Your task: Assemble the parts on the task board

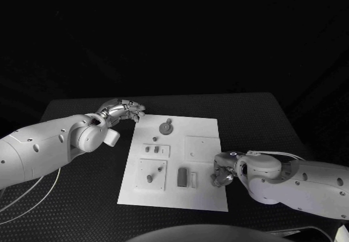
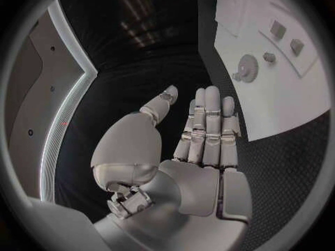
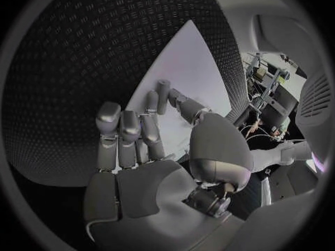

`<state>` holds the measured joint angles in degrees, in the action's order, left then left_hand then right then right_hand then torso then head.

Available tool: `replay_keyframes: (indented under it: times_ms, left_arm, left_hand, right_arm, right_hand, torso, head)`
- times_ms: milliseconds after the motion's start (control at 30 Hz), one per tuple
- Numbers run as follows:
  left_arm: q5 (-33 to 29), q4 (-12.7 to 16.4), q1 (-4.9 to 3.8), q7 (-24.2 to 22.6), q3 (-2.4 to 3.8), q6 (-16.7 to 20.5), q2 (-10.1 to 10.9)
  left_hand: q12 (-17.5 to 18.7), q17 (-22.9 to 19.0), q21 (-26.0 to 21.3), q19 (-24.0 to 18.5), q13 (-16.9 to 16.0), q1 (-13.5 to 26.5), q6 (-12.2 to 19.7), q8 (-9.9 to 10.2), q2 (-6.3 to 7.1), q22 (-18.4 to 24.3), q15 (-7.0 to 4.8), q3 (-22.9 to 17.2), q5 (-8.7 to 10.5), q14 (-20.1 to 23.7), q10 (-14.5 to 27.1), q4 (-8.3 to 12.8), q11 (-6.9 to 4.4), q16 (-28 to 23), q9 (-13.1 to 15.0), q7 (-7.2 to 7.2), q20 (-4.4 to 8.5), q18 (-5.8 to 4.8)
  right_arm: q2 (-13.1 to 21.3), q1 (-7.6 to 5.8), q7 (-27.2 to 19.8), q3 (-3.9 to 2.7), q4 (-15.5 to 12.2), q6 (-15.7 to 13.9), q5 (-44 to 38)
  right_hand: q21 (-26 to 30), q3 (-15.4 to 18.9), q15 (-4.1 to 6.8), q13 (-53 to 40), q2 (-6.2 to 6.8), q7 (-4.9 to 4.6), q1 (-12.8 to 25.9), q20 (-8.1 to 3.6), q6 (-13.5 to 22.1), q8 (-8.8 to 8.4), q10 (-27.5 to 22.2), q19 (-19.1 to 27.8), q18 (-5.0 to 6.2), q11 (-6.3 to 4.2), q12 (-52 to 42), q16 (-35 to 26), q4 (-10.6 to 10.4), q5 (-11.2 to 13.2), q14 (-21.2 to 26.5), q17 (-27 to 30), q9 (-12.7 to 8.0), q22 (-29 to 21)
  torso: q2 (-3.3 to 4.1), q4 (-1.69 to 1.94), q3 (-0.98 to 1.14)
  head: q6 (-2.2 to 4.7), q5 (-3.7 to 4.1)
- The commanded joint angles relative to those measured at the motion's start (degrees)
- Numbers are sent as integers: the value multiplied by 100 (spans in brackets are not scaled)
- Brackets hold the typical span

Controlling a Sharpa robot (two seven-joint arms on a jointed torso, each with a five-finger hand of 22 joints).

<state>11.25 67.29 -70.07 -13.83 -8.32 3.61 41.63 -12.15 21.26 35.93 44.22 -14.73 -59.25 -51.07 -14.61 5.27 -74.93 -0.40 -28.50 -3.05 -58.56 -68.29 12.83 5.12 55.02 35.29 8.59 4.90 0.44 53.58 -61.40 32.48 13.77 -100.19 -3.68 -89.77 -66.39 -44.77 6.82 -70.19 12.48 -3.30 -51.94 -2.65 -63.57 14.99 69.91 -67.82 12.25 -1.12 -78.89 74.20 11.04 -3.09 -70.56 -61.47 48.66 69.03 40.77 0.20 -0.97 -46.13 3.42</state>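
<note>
On task board (image 1: 207,194), right robot hand (image 1: 222,174), grey parts (image 1: 182,177)

Two bulky white arms with small dark screw holes end in silver hands: left hand (image 1: 122,109), right hand (image 1: 222,174). Thin pale cables trail beside each arm.

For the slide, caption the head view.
Both hands, left and right, flank the white task board; grey parts unassembled.
</note>
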Motion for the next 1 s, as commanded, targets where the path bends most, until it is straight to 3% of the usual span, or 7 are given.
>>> replay_keyframes:
  times_ms: [33, 133, 367, 500, 733, 833, 1000]
  left_arm:
    - [14, 21, -3, -41, 4, -35, 1]
    - [16, 21, -3, -44, 3, -33, 3]
    - [17, 22, -3, -46, 3, -31, 4]
    - [19, 25, -3, -48, 3, -23, 8]
    - [23, 25, -3, -49, 3, -20, 10]
    - [24, 24, -4, -51, 3, -16, 12]
    - [24, 26, -4, -50, 3, -16, 13]
  left_hand:
    - [-36, 8, -40, -19, 9, 34, -8, 31, 12, -46, 10, 3, 6, 38, 43, -21, 5, -37, 6, 47, 104, -26]
    - [-36, 9, -40, -19, 9, 33, -8, 31, 11, -47, 10, 3, 6, 38, 43, -20, 5, -37, 6, 47, 104, -26]
    - [-37, 10, -41, -18, 9, 31, -8, 31, 10, -48, 10, 2, 6, 37, 44, -19, 5, -37, 7, 47, 104, -25]
    - [-37, 10, -41, -18, 10, 29, -8, 31, 10, -49, 10, 2, 6, 37, 44, -18, 5, -37, 7, 47, 104, -25]
    - [-39, 12, -42, -18, 9, 26, -9, 31, 11, -51, 10, 2, 6, 37, 43, -16, 5, -36, 8, 46, 104, -25]
    - [-39, 12, -42, -17, 9, 25, -10, 31, 11, -52, 9, 2, 6, 36, 43, -16, 5, -36, 8, 46, 104, -25]
    - [-40, 13, -42, -17, 9, 24, -11, 30, 12, -53, 9, 2, 7, 36, 43, -14, 4, -36, 9, 46, 104, -25]
  right_arm:
    - [-27, 63, 69, 46, 75, 175, -144]
    - [-27, 63, 68, 46, 93, 196, -151]
    - [-8, 62, 45, 46, 121, 143, 300]
    - [13, 61, 54, 44, 116, 25, 792]
    - [49, 48, 44, 43, 69, -118, 943]
    - [92, 35, 29, 42, 25, -308, 992]
    - [138, -66, -31, 37, -43, -671, 1305]
  right_hand:
    - [-35, -28, -9, 15, -76, -170, -126, 2, 224, -115, -49, 46, 275, -5, 48, -35, 89, 9, 42, -2, -974, -8]
    - [-41, -42, -18, 12, -147, -172, -166, 22, 213, -120, -54, 63, 275, -2, 73, -52, 182, -4, 39, -17, -1001, -8]
    - [-48, -186, -33, 17, -471, -173, -177, 79, 180, -131, -80, 105, 275, 0, 152, -104, 310, -231, 34, -58, -1080, -17]
    - [-55, -219, -36, -8, -517, -171, -130, 94, 163, -128, -60, 109, 275, -1, 157, -117, 318, -300, 28, -71, -1102, -20]
    - [-72, -228, -36, -50, -543, -164, -50, 105, 137, -117, -23, 99, 275, -7, 157, -129, 349, -394, 9, -92, -1128, -25]
    - [-77, -217, -33, -73, -495, -159, 55, 108, 122, -112, -6, 88, 275, -11, 168, -145, 292, -253, -4, -108, -1153, -37]
    - [-80, -242, -27, -111, -469, -150, 87, 102, 96, -100, 33, 75, 275, -21, 158, -153, 254, -232, -17, -120, -1167, -48]
  torso:
    - [1, -2, 4]
    - [1, -8, 2]
    - [0, -2, 2]
    - [0, -2, 6]
    - [1, -6, 1]
    - [0, -4, 0]
    - [1, -2, 0]
  head:
    - [-3, -2]
    - [-4, -3]
    - [-16, -8]
    - [-19, -15]
    - [-12, -23]
    - [-10, -23]
    - [-12, -18]
